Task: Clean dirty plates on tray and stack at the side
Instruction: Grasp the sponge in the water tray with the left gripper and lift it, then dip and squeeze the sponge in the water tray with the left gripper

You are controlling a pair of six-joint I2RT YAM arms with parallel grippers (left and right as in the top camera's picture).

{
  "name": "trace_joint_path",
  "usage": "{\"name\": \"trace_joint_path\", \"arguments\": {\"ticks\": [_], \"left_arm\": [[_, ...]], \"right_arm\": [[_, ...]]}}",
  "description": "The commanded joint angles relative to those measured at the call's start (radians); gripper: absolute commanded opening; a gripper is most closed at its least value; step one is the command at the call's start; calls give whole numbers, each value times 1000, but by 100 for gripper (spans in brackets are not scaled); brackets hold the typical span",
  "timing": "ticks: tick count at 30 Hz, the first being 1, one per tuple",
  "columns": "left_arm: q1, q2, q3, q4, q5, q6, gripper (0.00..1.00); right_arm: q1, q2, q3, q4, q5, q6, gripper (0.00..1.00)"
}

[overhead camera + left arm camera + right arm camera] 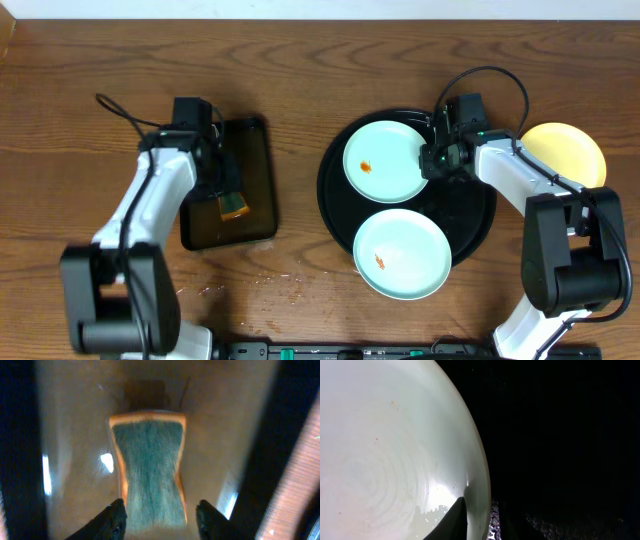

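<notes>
The black round tray holds two mint-white plates. The far plate has an orange speck. The near plate also has a speck and overhangs the tray's front rim. The pale yellow plate lies on the wood to the right of the tray. My right gripper is at the far plate's right rim. In the right wrist view its fingers are on either side of that plate's rim, not closed on it, over the tray. My left gripper is open, its fingers still above the sponge.
A dark rectangular tray at the left holds the orange-edged green sponge. Small crumbs lie on the wood in front of it. Cables trail behind both arms.
</notes>
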Motion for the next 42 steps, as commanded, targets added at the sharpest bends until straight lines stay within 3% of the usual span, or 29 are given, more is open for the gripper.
{"name": "trace_joint_path", "arguments": {"ticks": [1,9,10,12,18,19,21,25,30,34,37,42], "left_arm": [[-4,81,-2,33,-24,-42,44],[-4,201,-2,127,-75,-62,35],[-4,203,-2,130,-75,-61,29],[-4,201,-2,126,-62,-60,8],[-3,106,10,89,30,-16,9],[-3,80,10,83,29,-16,22],[-3,35,10,71,17,-14,33],[-4,-31,10,26,-35,-12,48],[-23,-32,-15,-40,-11,-13,49],[-84,-31,-96,6,-9,-13,49],[-116,-31,-163,65,-58,-87,49],[-121,-29,-237,141,-136,-167,35]], "right_arm": [[-2,11,0,-4,6,3,21],[-2,11,0,-18,6,5,21],[-2,11,0,-19,6,5,21],[-2,11,0,-20,6,5,21],[-2,11,0,-30,6,5,21],[-2,11,0,-31,6,5,21],[-2,11,0,-34,6,5,21],[-2,11,0,-38,6,5,20],[-2,11,0,-39,6,5,21],[-2,11,0,-43,6,5,21],[-2,11,0,-44,6,5,21],[-2,11,0,-46,6,5,21]]}}
